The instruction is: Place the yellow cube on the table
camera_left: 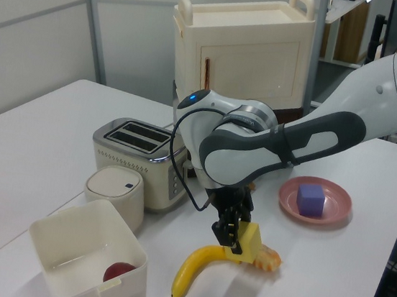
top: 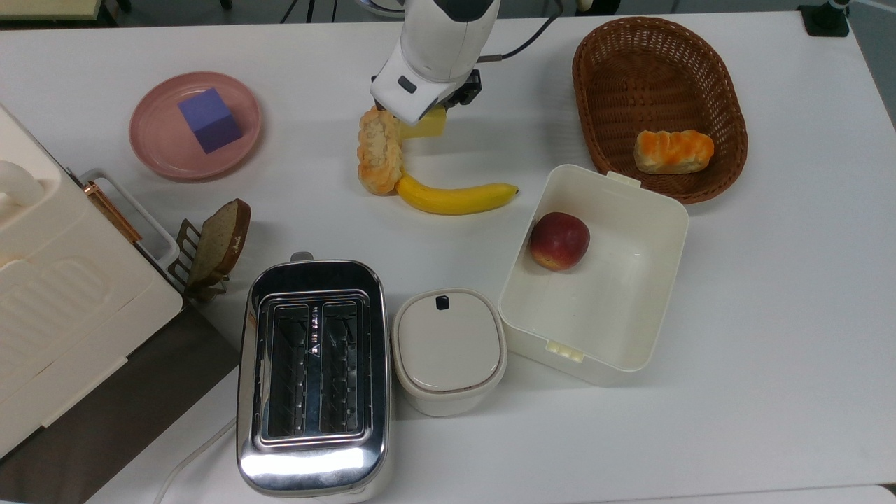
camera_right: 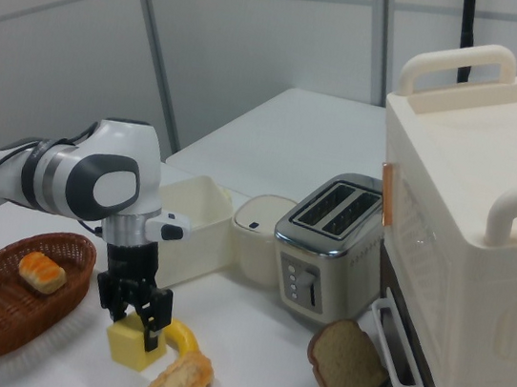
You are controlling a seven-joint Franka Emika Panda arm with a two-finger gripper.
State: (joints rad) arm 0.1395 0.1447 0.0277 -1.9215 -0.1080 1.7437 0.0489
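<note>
A: What does the white table [top: 770,315] carry, nearest first in the top view?

B: Toaster [top: 313,371], lidded pot [top: 448,348], open tub [top: 595,280] with an apple [top: 558,240] inside. A cabinet [top: 63,280] at the top view's left edge, a bread slice [top: 220,238] in a rack beside it. Mid-table: banana [top: 455,197] touching a bread roll [top: 379,147]. Farther: plate [top: 150,150] with a purple cube [top: 208,120], and a basket [top: 602,49] holding a second roll [top: 673,150].

A: And the arm?

B: The gripper [camera_right: 138,316] points down, its fingers around the yellow cube [camera_right: 133,343] from above. The cube is still in the air above the table, just beside the roll's far end, toward the top view's right [top: 428,124].

A: Which step is this?

B: Judged: the set-down, not yet finished. The cube's base does not touch the table yet.

A: What does the next move call for?

B: Probably lowering the cube to the table, spreading the fingers, then lifting straight up.

A: Any obstruction?

B: The roll and banana crowd the spot [camera_left: 249,240]; a sideways drift could nudge them. The bare table farther off lies free.
</note>
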